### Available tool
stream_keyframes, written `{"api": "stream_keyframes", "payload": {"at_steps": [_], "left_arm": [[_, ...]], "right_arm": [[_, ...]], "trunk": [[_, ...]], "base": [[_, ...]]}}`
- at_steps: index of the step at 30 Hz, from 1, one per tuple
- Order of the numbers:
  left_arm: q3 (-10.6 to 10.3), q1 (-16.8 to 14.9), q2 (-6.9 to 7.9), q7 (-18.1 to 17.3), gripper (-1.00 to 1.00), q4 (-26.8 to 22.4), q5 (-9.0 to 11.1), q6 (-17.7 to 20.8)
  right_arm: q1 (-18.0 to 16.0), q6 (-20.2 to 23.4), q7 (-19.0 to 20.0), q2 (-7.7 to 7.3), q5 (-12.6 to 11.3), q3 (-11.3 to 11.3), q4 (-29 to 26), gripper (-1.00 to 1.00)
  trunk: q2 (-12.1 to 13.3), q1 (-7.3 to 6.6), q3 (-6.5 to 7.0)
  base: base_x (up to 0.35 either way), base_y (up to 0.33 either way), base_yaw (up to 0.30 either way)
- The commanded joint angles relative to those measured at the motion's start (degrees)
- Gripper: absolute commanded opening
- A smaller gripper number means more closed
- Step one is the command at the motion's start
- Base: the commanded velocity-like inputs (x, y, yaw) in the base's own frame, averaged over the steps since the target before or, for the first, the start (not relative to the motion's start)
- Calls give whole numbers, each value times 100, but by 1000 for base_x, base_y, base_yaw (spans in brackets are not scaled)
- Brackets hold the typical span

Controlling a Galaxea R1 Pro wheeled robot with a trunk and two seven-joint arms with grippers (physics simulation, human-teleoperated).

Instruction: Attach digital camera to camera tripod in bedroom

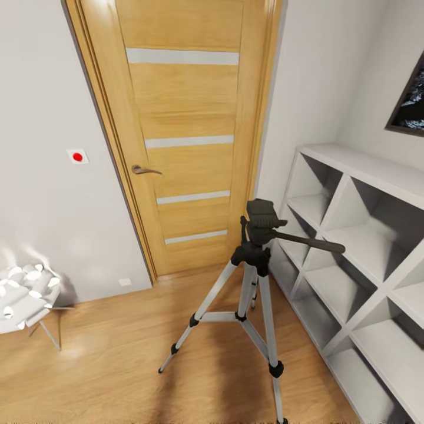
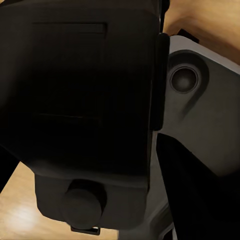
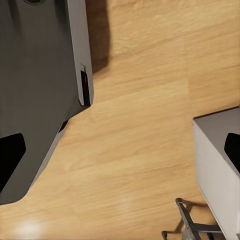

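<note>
Head view: camera tripod (image 1: 254, 277) stands on the wood floor (image 1: 118, 365), lower centre-right of frame, legs spread, black head up top w/ the long pan handle (image 1: 309, 241) sticking out toward the right. Just right of it is the white shelving (image 1: 365, 247), running down the right edge. Wooden door (image 1: 182, 129) fills the upper centre, shut, lever handle at its left side. Small white wall plate w/ a red dot (image 1: 77, 156) sits on the grey wall, left of the door. White spiky lamp-like thing (image 1: 23, 294) at lower left edge. Dark framed picture (image 1: 409, 97) at upper right.

Left wrist view: a big black boxy body (image 2: 80, 85) crowds the upper left and centre, w/ a round knob (image 2: 82, 202) at its lower end; prob. the digital camera held tight against the lens, but too close and dark to be sure. Grey robot part w/ a round bolt recess (image 2: 184, 79) at right. Left jaws: can't tell their state.

Right wrist view: looks straight down at plank floor; grey-black robot body panel (image 3: 40, 90) at upper left, a grey block (image 3: 217, 165) at right edge, tripod foot/leg bits (image 3: 187, 225) at bottom right. Right jaws: can't tell either, fingertips not made out.
</note>
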Motion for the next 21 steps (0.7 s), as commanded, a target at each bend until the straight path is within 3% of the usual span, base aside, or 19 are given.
{"api": "stream_keyframes", "payload": {"at_steps": [1, 21], "left_arm": [[-7, -3, -1, 8, -100, 1, 12, -16], [-7, -3, 0, 12, -100, 1, 58, -42]], "right_arm": [[-7, -35, 12, -4, 49, -51, 17, 100], [-7, -4, 35, 4, 56, -39, 17, 100]], "trunk": [[-10, 2, -19], [-10, 2, -102]], "base": [[0, 0, 0], [0, 0, 0]]}}
